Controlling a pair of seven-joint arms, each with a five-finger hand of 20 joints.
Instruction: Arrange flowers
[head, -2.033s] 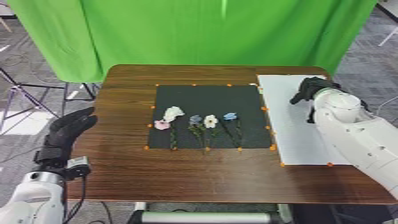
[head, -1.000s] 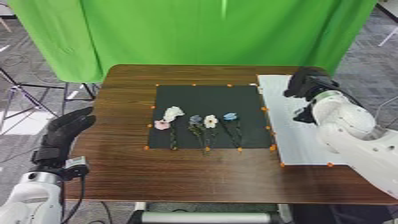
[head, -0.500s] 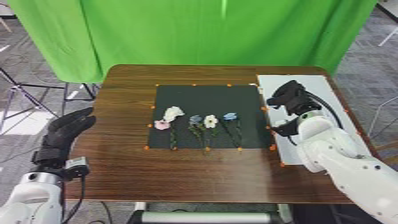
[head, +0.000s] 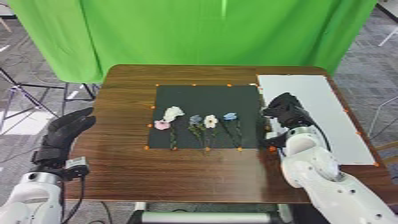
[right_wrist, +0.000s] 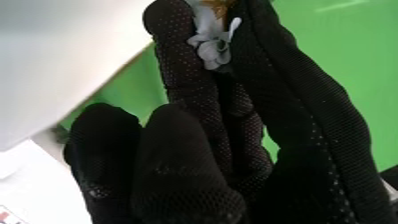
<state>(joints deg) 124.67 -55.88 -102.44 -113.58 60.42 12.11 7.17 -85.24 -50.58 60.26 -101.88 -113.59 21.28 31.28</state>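
Note:
My right hand is over the seam between the black mat and the white sheet. In the right wrist view, a pale grey-white flower with an orange-brown part is pinched between the fingers of this hand. On the mat, left of it, lie a white flower, a pink one, a blue-grey one, a white one with a dark centre and a light blue one, stems toward the near edge. My left hand has straight fingers.
The brown table surrounds the mat and sheet, with small orange markers along their edges. Behind its far edge hangs a green curtain. My left hand is beside the table's left edge.
My right hand has come from the far right part of the white sheet leftward and nearer, to the mat's right edge. The left hand and the flowers on the mat have stayed put.

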